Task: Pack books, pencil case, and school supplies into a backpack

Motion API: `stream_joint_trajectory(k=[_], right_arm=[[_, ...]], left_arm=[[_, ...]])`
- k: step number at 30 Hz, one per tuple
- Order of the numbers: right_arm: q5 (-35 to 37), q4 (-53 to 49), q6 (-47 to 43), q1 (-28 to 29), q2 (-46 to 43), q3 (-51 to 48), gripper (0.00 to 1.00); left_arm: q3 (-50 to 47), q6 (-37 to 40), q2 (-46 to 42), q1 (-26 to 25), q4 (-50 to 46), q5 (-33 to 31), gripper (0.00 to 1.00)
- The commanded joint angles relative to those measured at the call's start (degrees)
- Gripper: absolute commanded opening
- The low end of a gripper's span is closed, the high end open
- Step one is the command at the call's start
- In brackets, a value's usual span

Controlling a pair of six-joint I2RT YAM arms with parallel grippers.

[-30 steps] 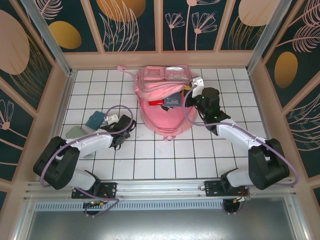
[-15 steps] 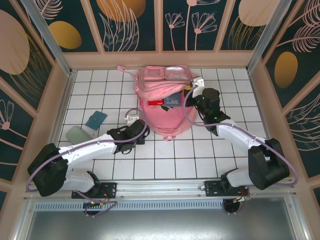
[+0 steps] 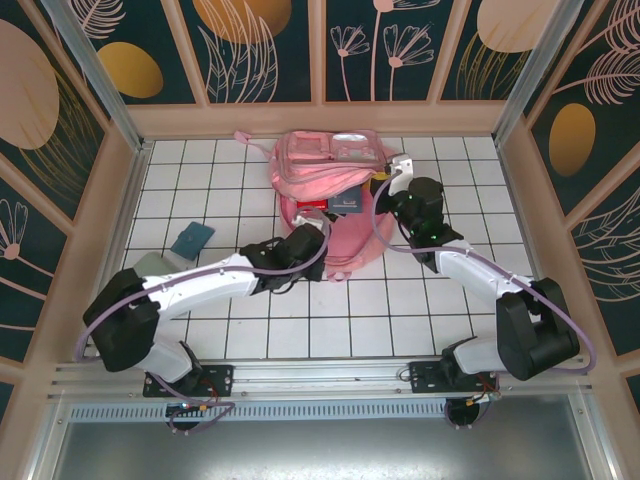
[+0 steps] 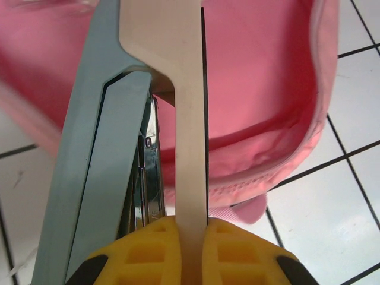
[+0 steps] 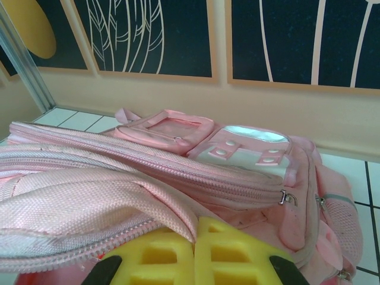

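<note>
Gripping the soft, sagging pink backpack [image 3: 320, 165], at twelve o'clock on the counter [image 3: 400, 310], by its stitched zip rim, right pincer [image 5: 195, 234] clamped there, likely the firmest hold. Holding a grey-teal and tan stapler [image 4: 178, 89], clamped in the left pincer [image 4: 190, 233], above its six o'clock half.

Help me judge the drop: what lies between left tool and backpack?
Left wrist view: a grey-teal stapler pinched in the left tool by its tan part, over the backpack.
</note>
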Motion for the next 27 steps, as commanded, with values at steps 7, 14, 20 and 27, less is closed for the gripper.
stream_joint_trajectory(k=[7, 14, 20, 27], right_arm=[[-2.0, 5.6, 3.4, -1.7, -3.4, -0.7, 0.00], [-3.1, 5.8, 4.2, -2.0, -4.9, -0.7, 0.00], [-4.1, 6.0, 4.9, -2.0, -6.0, -0.7, 0.00], [-6.5, 7.2, 5.9, -2.2, -6.8, -1.1, 0.00]], left_arm=[[14.0, 9.0, 12.3, -0.2, 5.5, 2.2, 0.00], [20.9, 10.2, 20.5, 1.1, 3.5, 1.9, 0.00], [25.5, 10.2, 24.3, 3.4, 2.9, 2.5, 0.00], [35.9, 8.9, 31.0, 5.7, 0.0, 4.1, 0.00]])
